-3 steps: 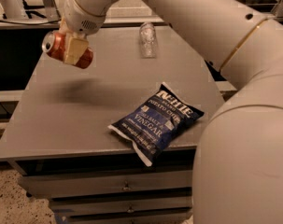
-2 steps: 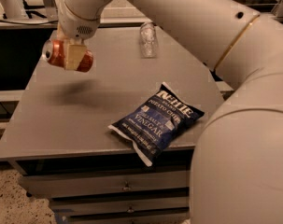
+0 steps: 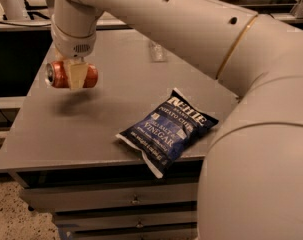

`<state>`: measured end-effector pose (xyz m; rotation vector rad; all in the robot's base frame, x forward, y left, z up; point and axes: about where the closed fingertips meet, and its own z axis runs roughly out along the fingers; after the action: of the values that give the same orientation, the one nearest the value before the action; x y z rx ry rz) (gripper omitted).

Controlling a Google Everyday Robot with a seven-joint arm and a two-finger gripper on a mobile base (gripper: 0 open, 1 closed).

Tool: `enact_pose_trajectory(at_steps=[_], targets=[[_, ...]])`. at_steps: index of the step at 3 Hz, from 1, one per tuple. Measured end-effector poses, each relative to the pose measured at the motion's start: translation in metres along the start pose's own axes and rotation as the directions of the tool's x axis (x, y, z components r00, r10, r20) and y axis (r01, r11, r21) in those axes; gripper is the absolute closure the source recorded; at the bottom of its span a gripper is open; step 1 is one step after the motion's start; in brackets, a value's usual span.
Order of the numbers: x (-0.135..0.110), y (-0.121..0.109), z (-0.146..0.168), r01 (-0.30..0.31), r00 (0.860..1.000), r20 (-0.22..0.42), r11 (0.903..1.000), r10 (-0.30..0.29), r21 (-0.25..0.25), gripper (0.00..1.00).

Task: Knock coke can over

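The claw [image 3: 74, 80] hangs from the white arm [image 3: 156, 19] over the far left part of the grey tabletop [image 3: 91, 139]. It is pinching the coke can [image 3: 58, 75] across its middle. One pale finger [image 3: 76, 77] lies over the front of the can. The can lies on its side in the claw, its silver top pointing left. It is clear of the tabletop, with a dark shadow [image 3: 77, 105] on the surface just below it. Well to the right of the claw and nearer the camera, a blue Kettle chip bag [image 3: 168, 130] lies flat by the front edge. Behind and to the right of the claw a clear plastic bottle [image 3: 157, 52] shows, partly hidden by the arm. Drawers [image 3: 136, 200] sit under the tabletop.
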<state>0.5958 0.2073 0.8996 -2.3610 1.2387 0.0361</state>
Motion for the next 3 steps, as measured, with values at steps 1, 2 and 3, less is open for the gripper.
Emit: enact_pose_trajectory(at_steps=[1, 2, 3], targets=[[-0.007, 0.012, 0.016, 0.078, 0.996, -0.038, 0.9961, -0.08, -0.041, 1.0], [-0.012, 0.022, 0.026, 0.131, 0.989, -0.056, 0.9887, -0.135, -0.073, 0.81], [-0.016, 0.029, 0.032, 0.173, 0.982, -0.053, 0.9801, -0.179, -0.097, 0.58]])
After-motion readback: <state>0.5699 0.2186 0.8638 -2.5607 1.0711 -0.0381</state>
